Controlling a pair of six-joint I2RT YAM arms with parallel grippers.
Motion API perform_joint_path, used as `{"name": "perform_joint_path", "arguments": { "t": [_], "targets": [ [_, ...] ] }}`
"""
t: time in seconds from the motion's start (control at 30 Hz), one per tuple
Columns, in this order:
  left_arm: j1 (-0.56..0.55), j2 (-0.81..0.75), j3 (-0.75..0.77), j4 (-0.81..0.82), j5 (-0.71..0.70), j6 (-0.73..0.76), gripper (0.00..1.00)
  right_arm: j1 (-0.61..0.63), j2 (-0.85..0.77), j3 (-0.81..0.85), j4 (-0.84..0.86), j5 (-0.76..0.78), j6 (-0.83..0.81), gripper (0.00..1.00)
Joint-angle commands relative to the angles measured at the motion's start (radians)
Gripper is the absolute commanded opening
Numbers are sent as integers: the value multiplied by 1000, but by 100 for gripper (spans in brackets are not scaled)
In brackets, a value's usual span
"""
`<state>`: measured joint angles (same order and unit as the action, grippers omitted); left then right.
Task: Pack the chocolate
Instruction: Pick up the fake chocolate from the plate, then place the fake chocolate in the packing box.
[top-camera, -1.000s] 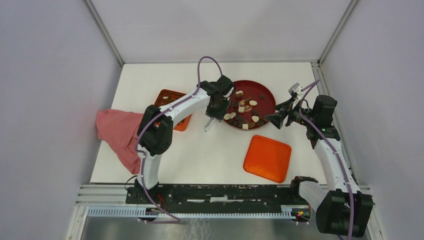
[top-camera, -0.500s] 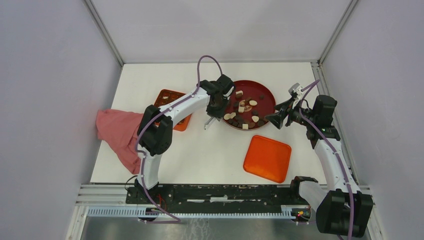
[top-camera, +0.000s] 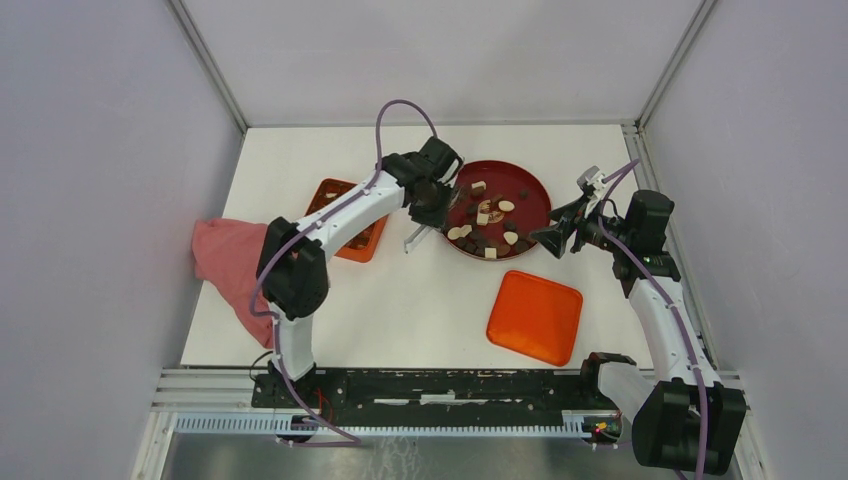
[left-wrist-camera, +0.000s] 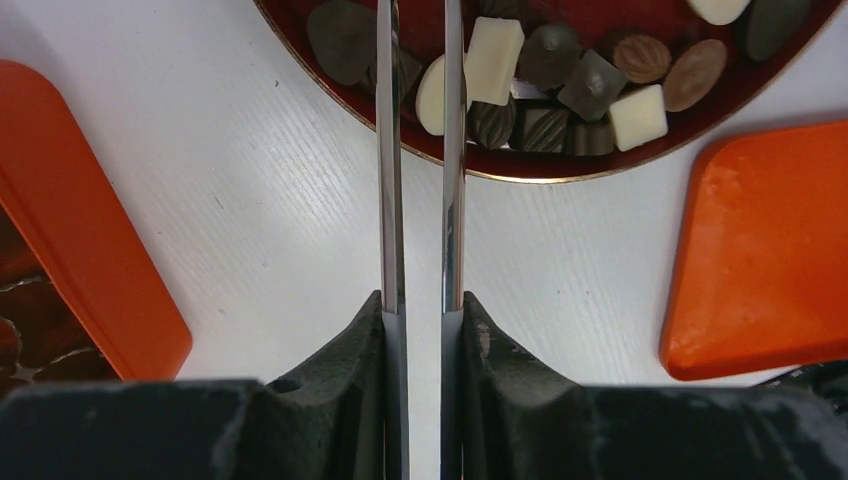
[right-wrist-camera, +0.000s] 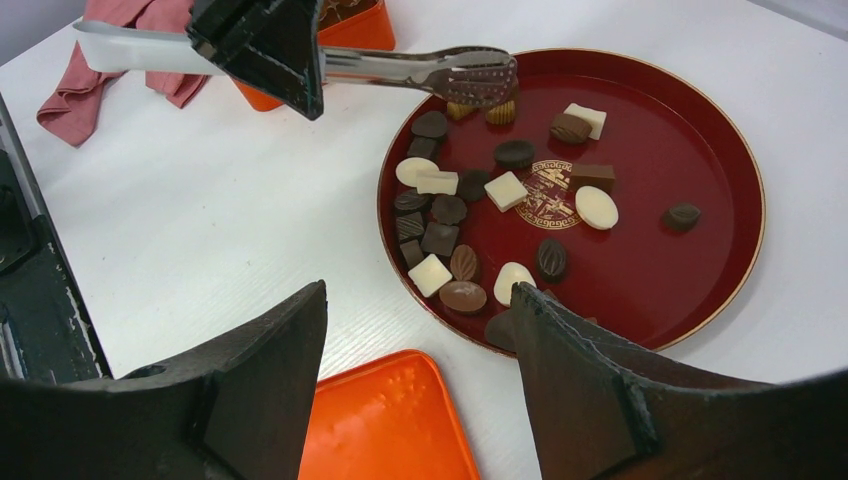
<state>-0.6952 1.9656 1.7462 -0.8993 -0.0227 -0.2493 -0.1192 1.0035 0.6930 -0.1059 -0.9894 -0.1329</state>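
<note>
Many small dark, brown and cream chocolates (top-camera: 484, 217) lie on the round dark-red plate (top-camera: 533, 193). They also show in the right wrist view (right-wrist-camera: 450, 210) and in the left wrist view (left-wrist-camera: 545, 85). My left gripper (top-camera: 428, 205) is shut on metal tongs (right-wrist-camera: 400, 65). The tongs' tips rise over the plate's left rim beside two ridged pieces; I cannot tell whether they hold one. In the left wrist view the two blades (left-wrist-camera: 388, 150) run up over the chocolates. My right gripper (top-camera: 555, 238) is open and empty beside the plate's right rim (right-wrist-camera: 640, 345).
An orange compartmented box (top-camera: 345, 218) sits left of the plate, partly under my left arm, and shows in the right wrist view (right-wrist-camera: 355, 30). Its orange lid (top-camera: 535, 316) lies in front of the plate. A pink cloth (top-camera: 235, 265) hangs over the table's left edge.
My left arm has swung its elbow to the left and lifted the gripper and tongs slightly at the plate's left rim. The right arm has not moved.
</note>
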Motion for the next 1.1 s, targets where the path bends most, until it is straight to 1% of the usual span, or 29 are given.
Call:
{"name": "perform_joint_path", "arguments": {
  "t": [0.0, 0.1, 0.27, 0.37, 0.43, 0.6, 0.63, 0.7, 0.8, 1.07],
  "targets": [
    [58, -121, -35, 57, 116, 38, 2, -4, -11, 0, 32, -20, -11, 73],
    [121, -174, -92, 57, 163, 50, 2, -3, -12, 0, 32, -22, -10, 73],
    [246, -286, -196, 45, 169, 76, 2, -4, -11, -1, 34, -25, -7, 73],
    [321, -352, -249, 48, 133, 85, 2, -4, -11, -3, 36, -27, -6, 73],
    [366, -381, -274, 48, 84, 89, 2, -4, -12, -4, 38, -28, -4, 73],
    [459, -402, -314, 49, 30, 107, 2, -3, -12, -6, 42, -28, -4, 73],
    [472, -401, -317, 50, 26, 112, 2, -3, -12, -6, 42, -26, -4, 73],
    [496, -398, -315, 39, -33, 125, 2, -4, -10, -6, 42, -26, -4, 73],
    [511, -385, -300, 15, -63, 138, 2, -4, -10, -7, 44, -26, -2, 73],
    [510, -363, -304, 3, -63, 138, 5, -4, -9, -9, 44, -25, -1, 73]
  ]
}}
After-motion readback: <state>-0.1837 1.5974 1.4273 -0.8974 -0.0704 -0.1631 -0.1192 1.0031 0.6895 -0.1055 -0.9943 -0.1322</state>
